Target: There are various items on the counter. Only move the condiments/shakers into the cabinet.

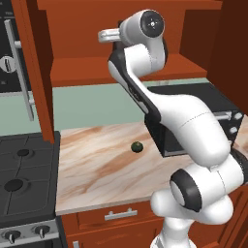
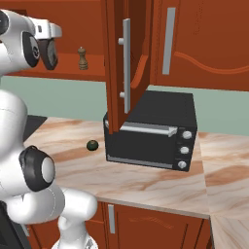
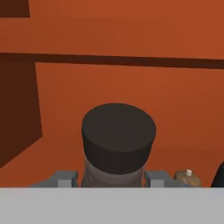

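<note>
Red-brown wood is all around: the cabinet (image 1: 121, 70) hangs on the wall above the surface (image 1: 97, 169), which is pink-beige stone with brown streaks. One small dark green ball (image 1: 137, 147) sits on the surface, just beside one black toaster oven (image 2: 155, 129). One black stove top (image 1: 24, 174) is next to the surface. One tan wooden shaker (image 2: 83, 58), shaped like a little mill, stands upright on the cabinet shelf. One cabinet door (image 2: 121, 63) stands open with a long silver handle.

The white arm reaches up into the cabinet. In the hand view, one black shaker (image 3: 118, 140) is right in front. It is short and round, with a flat black cap and a greyer body below. The end effector (image 3: 113, 178) has one finger on each side of the shaker and grips it. A bit of a tan rounded thing (image 3: 188, 177) peeks in beside it.
</note>
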Tool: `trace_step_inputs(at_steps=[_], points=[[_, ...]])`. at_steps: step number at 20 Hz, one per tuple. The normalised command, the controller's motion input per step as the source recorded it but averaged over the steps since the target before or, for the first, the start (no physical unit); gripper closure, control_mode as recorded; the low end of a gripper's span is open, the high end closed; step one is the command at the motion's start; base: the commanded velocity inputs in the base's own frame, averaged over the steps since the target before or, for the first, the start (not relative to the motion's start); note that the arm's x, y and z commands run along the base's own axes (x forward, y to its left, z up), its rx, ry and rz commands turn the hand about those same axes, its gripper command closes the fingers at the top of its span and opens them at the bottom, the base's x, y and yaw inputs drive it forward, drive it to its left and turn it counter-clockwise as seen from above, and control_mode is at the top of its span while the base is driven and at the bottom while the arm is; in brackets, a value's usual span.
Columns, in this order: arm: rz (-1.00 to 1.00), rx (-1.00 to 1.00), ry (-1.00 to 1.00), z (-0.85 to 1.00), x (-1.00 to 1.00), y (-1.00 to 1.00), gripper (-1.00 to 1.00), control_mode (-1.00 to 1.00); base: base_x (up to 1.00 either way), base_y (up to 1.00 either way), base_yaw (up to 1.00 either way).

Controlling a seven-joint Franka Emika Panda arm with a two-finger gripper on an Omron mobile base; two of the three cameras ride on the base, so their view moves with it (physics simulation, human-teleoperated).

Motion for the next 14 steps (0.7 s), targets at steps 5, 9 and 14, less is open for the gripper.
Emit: trace_step_inputs(at_steps=[5,9,14], points=[[0.0,-0.01,0.04,-0.13,0.32,0.0,1.0,-1.0,0.0,0.0,0.0],[0.0,-0.01,0.09,-0.3,0.41,0.0,1.0,-1.0,0.0,0.0,0.0],[0.0,0.0,0.02,-0.2,0.49,0.0,1.0,-1.0,0.0,0.0,0.0]])
